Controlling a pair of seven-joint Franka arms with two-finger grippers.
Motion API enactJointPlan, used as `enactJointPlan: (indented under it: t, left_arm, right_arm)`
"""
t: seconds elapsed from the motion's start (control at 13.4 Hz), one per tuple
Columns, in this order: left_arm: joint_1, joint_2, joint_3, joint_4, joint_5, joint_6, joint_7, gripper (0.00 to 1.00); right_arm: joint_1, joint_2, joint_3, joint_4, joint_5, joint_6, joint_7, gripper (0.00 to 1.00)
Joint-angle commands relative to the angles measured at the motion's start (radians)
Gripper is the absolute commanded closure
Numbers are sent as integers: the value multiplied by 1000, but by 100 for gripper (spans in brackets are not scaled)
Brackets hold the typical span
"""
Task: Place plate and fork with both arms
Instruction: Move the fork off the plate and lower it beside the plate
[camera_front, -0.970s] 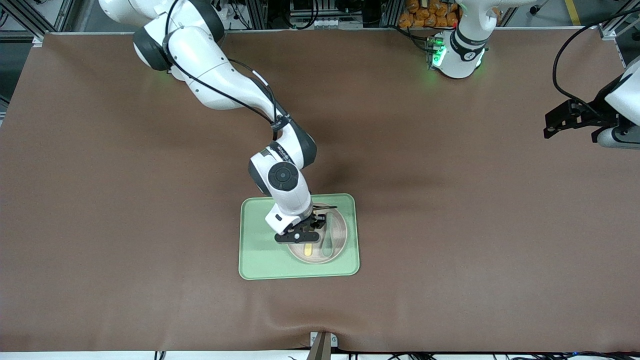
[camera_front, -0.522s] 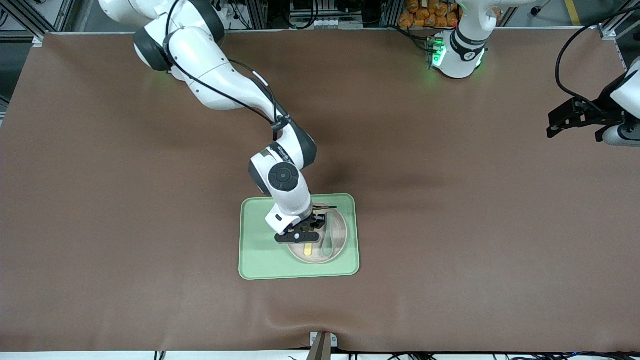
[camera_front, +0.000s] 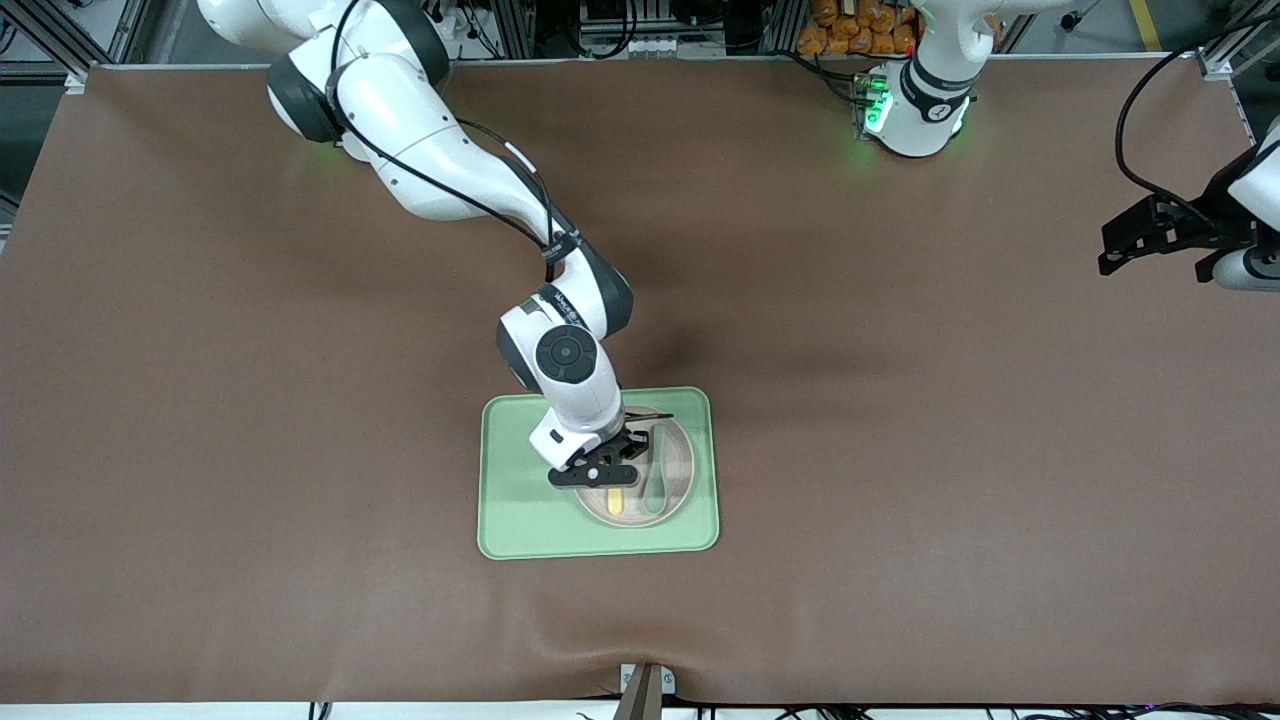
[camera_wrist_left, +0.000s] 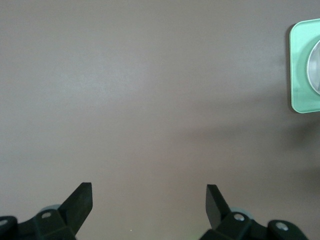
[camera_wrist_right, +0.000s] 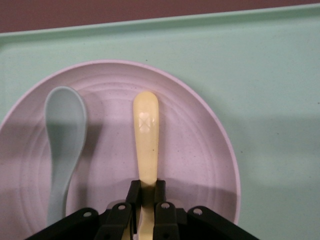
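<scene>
The off-white plate (camera_front: 678, 470) lies on the light-green tray (camera_front: 520, 500), toward the left arm's end of it. The pale-yellow fork (camera_front: 617, 499) lies in the plate (camera_wrist_right: 195, 150), beside a grey-green spoon (camera_front: 655, 480). My right gripper (camera_front: 610, 472) is low over the plate and shut on the fork (camera_wrist_right: 146, 140) near its middle; the handle end points away from the jaws in the right wrist view. My left gripper (camera_front: 1135, 235) is open and empty, held over bare table at the left arm's end; it also shows in the left wrist view (camera_wrist_left: 149, 200).
The spoon (camera_wrist_right: 62, 145) lies close beside the fork in the plate. The tray's corner (camera_wrist_left: 305, 70) shows in the left wrist view. The brown mat (camera_front: 900, 450) covers the table. A metal bracket (camera_front: 645, 690) sits at the table's near edge.
My left gripper has drifted a little toward the left arm's end of the table. My right gripper has just shut on the fork over the plate.
</scene>
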Motion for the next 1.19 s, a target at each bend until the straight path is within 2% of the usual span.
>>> enactJointPlan:
  t: [0.0,0.15,0.3,0.37,0.67,1.12]
  left_arm:
    - [9,-1,-3,-2,-3,4,12,0]
    - [24,2,-3,0,-6,6,12,0]
    - [17,5,-5,0,-6,6,6,0]
    - [12,5,-5,0,-5,6,3,0]
    - [12,8,-11,0,-5,6,3,0]
    - [14,8,-11,1,-5,6,16,0]
  right_arm:
    - [-7,-6,1,42,-13,-61,15,100]
    - [-56,-40,20,44,-2,-118,11,100]
    - [-135,-57,101,44,-1,-152,12,100]
    - [-163,-68,123,44,-4,-163,9,100]
    - [-232,-100,119,29,-4,-164,-102,100]
    - [-262,-105,119,-74,-17,-135,-146,100]
